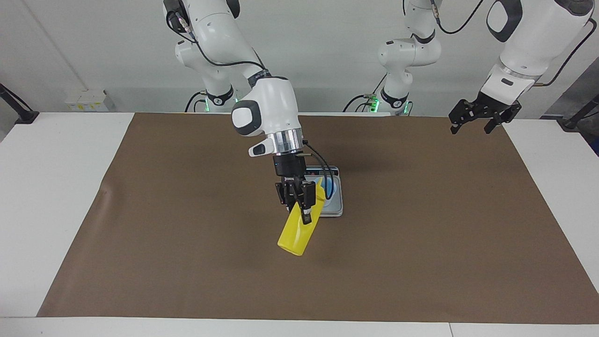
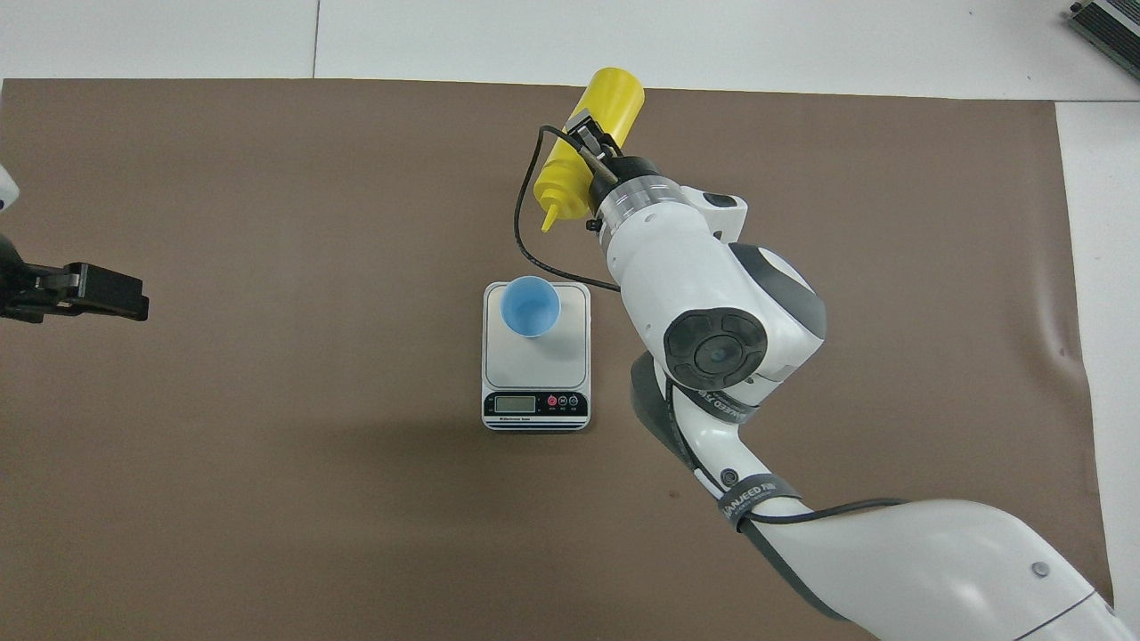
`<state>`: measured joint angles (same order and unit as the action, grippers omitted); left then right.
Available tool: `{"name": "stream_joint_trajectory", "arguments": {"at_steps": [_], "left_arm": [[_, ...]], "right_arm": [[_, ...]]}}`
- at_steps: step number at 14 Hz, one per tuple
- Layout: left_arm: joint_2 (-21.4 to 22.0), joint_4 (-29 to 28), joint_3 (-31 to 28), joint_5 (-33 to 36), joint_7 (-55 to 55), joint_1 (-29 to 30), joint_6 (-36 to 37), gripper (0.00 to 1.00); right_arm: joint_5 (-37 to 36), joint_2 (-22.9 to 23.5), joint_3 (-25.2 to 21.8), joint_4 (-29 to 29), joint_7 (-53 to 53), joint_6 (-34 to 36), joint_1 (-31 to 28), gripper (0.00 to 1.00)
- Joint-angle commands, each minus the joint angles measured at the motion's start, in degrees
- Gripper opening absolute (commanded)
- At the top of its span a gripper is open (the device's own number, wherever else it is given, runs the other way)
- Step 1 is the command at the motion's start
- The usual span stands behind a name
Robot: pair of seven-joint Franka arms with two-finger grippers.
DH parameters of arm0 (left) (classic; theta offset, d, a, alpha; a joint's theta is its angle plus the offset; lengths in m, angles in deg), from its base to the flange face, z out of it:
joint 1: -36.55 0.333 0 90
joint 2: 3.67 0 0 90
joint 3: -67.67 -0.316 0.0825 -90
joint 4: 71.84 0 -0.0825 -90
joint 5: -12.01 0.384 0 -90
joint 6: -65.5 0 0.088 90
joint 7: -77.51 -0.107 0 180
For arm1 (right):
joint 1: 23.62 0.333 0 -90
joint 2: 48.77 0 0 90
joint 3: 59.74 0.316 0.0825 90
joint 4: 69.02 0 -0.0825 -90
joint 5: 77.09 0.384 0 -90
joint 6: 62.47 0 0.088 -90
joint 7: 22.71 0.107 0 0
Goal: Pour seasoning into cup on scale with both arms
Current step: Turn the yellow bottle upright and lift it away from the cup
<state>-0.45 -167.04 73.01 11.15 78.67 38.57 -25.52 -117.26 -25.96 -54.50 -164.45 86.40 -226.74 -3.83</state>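
The yellow seasoning bottle hangs tilted in the air, nozzle pointing down toward the scale, with my right gripper shut on its body. The bottle is over the mat, just off the scale's edge that lies farthest from the robots. The pale blue cup stands upright on the silver-grey scale, partly hidden by the gripper in the facing view. My left gripper waits open over the mat's edge at the left arm's end.
A brown mat covers most of the white table. A black cable loops from the right wrist over the mat beside the scale.
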Motion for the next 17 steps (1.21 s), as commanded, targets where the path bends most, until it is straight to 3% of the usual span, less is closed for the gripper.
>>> {"name": "stream_joint_trajectory", "arguments": {"at_steps": [1,3,8,12,17], "left_arm": [[1.8,-2.0,0.3,0.9,0.8,0.4,-0.6,1.0],[1.8,-1.9,0.3,0.9,0.8,0.4,-0.5,1.0],[1.8,-1.9,0.3,0.9,0.8,0.4,-0.6,1.0],[1.8,-1.9,0.3,0.9,0.8,0.4,-0.6,1.0],[1.8,-1.9,0.3,0.9,0.8,0.4,-0.6,1.0]], "right_arm": [[3.1,-2.2,0.4,-2.1,0.7,-0.1,-0.8,0.0],[5.1,-2.2,0.5,-2.0,0.1,-0.1,-1.4,0.0],[11.6,-2.2,7.5,-1.4,-1.3,0.2,-7.4,0.0],[15.2,-2.2,13.9,1.4,-4.1,7.7,-12.2,0.0],[21.1,-4.0,15.2,1.4,-11.1,12.7,-14.4,0.0]]}}
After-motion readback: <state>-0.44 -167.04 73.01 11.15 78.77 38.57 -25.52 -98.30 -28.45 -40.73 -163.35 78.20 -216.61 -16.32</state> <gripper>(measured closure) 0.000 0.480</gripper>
